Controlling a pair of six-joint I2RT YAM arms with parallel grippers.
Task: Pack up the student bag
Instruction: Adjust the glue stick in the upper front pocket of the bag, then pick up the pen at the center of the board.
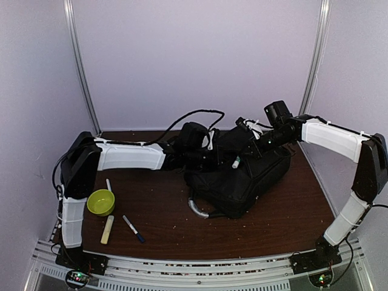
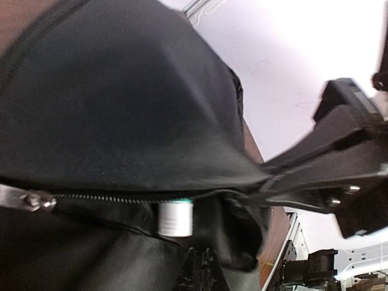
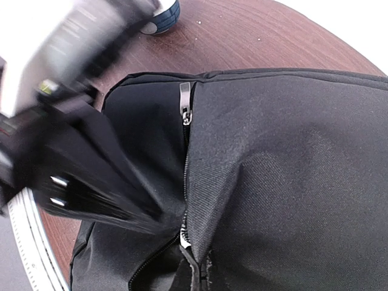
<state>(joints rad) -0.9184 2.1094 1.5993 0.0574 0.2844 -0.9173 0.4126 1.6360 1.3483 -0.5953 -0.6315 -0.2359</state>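
Two robot arms are at the open zipper mouth of a black student bag (image 1: pixel 242 182) on a brown table (image 1: pixel 279 218).

The bag lies right of centre, its grey handle (image 1: pixel 197 209) towards the near edge. The left gripper (image 2: pixel 267 182) has its jaws shut and empty by the opening. The right gripper (image 3: pixel 154 215) is closed on one fabric lip, below a silver zipper pull (image 3: pixel 185 103). A white marker (image 1: pixel 236 162) pokes from the gap. The bag looks soft, floppy and fairly light, likely to sag and fold. The stitched zipper hem or the handle should give the firmest hold.
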